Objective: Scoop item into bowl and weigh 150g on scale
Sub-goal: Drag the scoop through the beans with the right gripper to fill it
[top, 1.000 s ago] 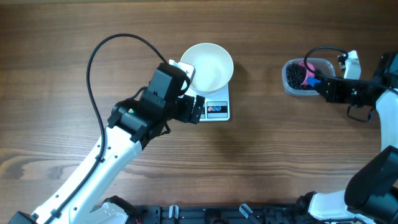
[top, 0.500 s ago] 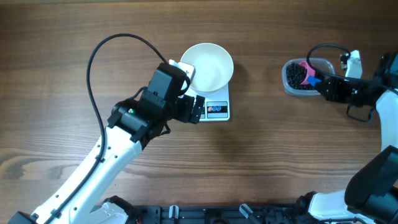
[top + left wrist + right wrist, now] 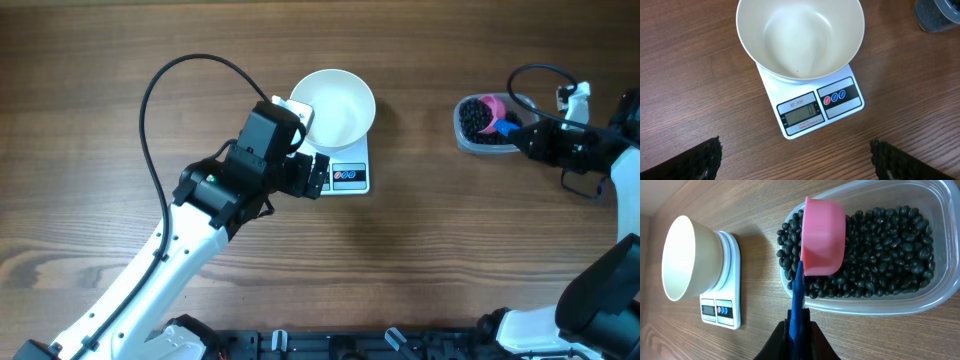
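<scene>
At the far right, the right pincer (image 3: 798, 325) is clamped tight on the blue handle (image 3: 797, 297) of a pink scoop (image 3: 823, 237); its cup sits over the black pellets (image 3: 885, 245) in a clear tub (image 3: 875, 307); well apart to the left, the left pincer (image 3: 796, 159) gapes wide, holding nothing, just before the scale (image 3: 812, 127); the white bowl (image 3: 800, 35) stands on that scale, on the wooden surface (image 3: 700, 90)

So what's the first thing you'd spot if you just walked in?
Probably the small pink plastic scoop, right over a heap of little round black pellets in a clear plastic tub on the right, its blue handle pinched by the right arm's fingers. Next, the round white bowl, empty, sitting on the small white kitchen scale in the middle.
</scene>
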Available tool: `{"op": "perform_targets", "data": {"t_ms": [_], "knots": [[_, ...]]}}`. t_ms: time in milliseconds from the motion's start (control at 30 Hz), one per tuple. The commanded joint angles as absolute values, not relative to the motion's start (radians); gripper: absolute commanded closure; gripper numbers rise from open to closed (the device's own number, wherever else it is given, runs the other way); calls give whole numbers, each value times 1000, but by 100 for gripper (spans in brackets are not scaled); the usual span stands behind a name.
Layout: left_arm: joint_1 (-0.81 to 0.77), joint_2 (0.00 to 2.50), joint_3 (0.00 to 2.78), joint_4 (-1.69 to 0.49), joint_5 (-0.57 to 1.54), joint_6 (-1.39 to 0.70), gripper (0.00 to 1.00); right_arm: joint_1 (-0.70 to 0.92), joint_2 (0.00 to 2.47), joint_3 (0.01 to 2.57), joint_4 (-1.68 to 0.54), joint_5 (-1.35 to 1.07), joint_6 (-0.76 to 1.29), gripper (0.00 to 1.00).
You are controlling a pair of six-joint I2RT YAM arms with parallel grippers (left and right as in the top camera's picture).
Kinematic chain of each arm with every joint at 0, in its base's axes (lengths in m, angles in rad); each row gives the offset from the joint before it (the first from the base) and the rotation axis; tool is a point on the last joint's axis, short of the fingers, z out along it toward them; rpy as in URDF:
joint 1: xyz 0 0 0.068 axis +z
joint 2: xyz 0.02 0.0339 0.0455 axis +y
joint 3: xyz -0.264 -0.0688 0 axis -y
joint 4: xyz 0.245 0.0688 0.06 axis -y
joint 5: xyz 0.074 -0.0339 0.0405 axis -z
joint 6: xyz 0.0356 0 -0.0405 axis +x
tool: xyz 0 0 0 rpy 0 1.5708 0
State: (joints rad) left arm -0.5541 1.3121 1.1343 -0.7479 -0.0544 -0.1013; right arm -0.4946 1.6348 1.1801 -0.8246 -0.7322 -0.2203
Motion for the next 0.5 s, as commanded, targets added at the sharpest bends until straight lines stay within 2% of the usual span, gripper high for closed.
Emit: {"op": "perform_targets", "data": {"t_ms": [0, 467], "knots": [[-553, 1320, 1148, -745, -46, -83, 0, -497, 1648, 1170, -819, -748, -193, 96], [-553, 1320, 1148, -745, -46, -83, 0, -577, 1648, 1170, -813, -778, -154, 96]]}}
